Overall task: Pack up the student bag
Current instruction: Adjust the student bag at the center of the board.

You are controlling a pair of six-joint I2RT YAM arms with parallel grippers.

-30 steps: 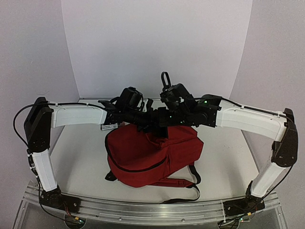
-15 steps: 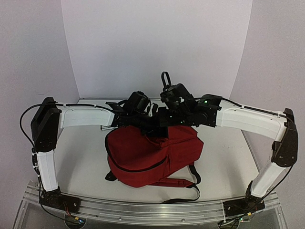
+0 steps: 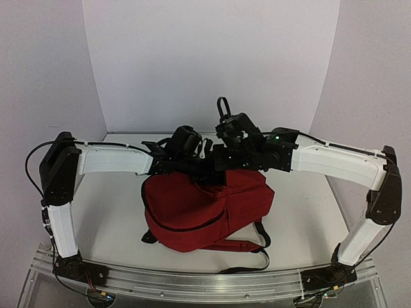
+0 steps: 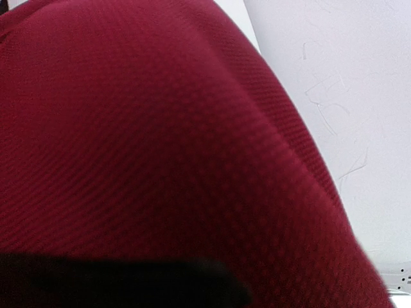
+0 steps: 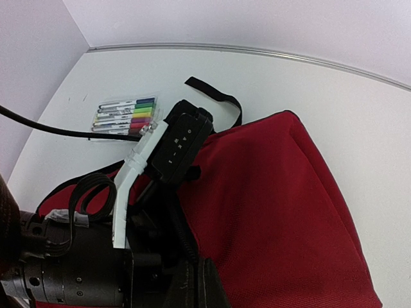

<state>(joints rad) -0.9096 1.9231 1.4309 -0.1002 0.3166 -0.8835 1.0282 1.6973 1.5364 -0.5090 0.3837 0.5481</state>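
The student bag (image 3: 205, 208) lies in the middle of the table (image 3: 109, 212); soft red fabric, probably light and sure to sag, it is best pinched at its top seam or zipper edge. The right pincer (image 3: 221, 168) is pressed together at that far edge; the left pincer (image 5: 172, 144) sits beside it, its spread impossible to tell. The bag's contents are hidden; a pack of markers (image 5: 125, 114) lies outside it on the table.
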